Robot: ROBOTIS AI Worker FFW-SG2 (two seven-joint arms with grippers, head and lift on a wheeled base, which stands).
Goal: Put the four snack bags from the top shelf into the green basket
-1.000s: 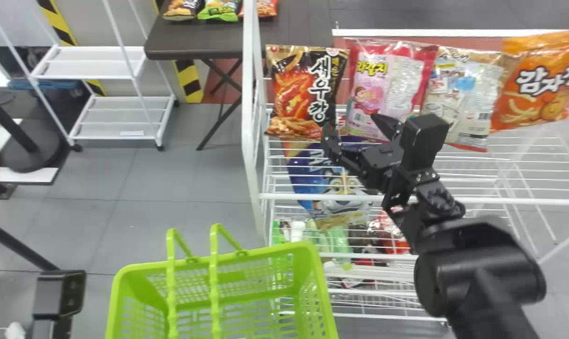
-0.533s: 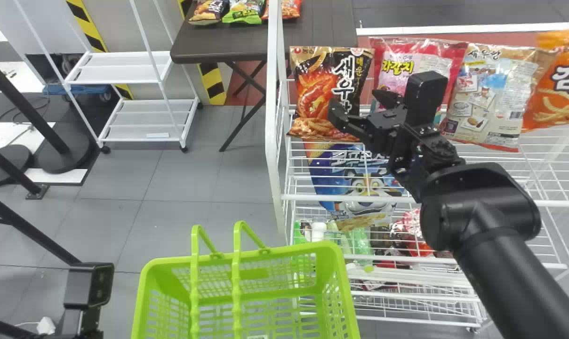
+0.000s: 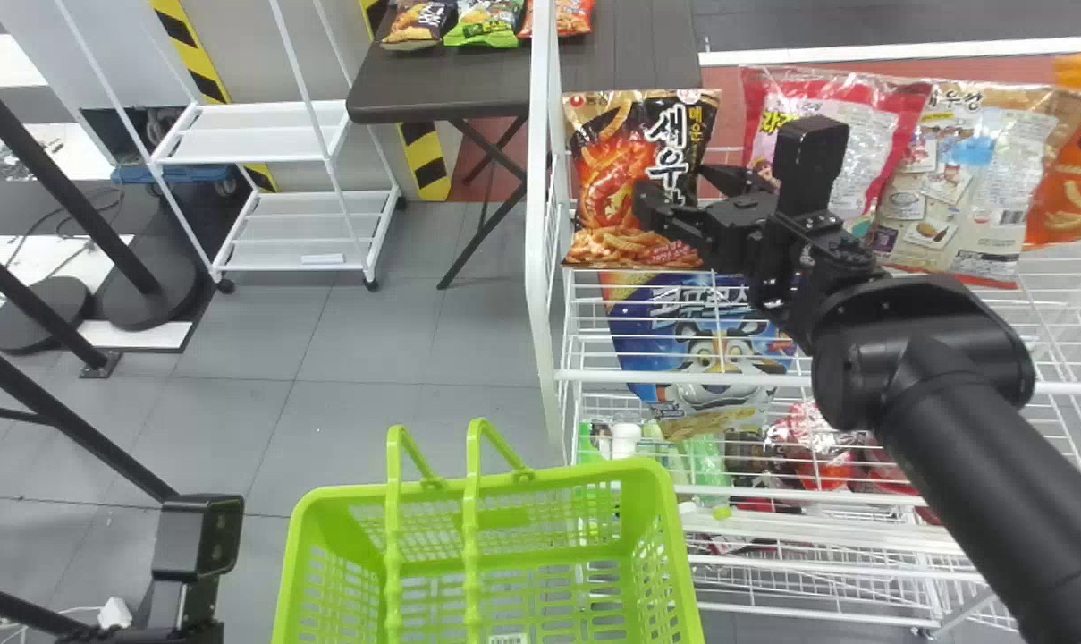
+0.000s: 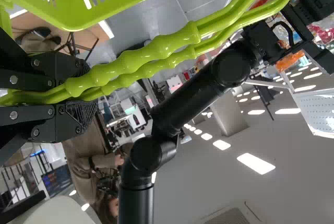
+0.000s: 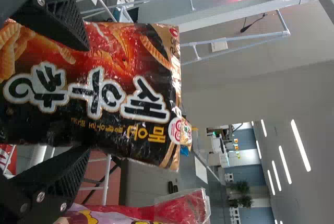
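On the top shelf stand the black shrimp snack bag (image 3: 629, 197), a pink bag (image 3: 889, 125), a beige bag (image 3: 960, 192) and an orange bag (image 3: 1076, 179). My right gripper (image 3: 696, 188) is in front of the black bag's right part. In the right wrist view the right gripper (image 5: 78, 96) stands open, one finger on each side of the black bag (image 5: 104, 85). The green basket (image 3: 522, 483) is at the bottom centre, with no snack bag visible inside. My left arm is at the lower left; in the left wrist view the left gripper (image 4: 73, 91) is shut on the basket handles (image 4: 151, 57).
A blue bag (image 3: 701, 331) is below the top shelf, above lower shelves of goods. The white rack's side post (image 3: 544, 224) rises between the bags and open floor. Behind are a dark table (image 3: 451, 85) and a white trolley (image 3: 263, 134).
The head view has shifted, so the scene sits farther right. My right gripper has moved left relative to the shelf, from near the pink bag's lower part to the black bag.
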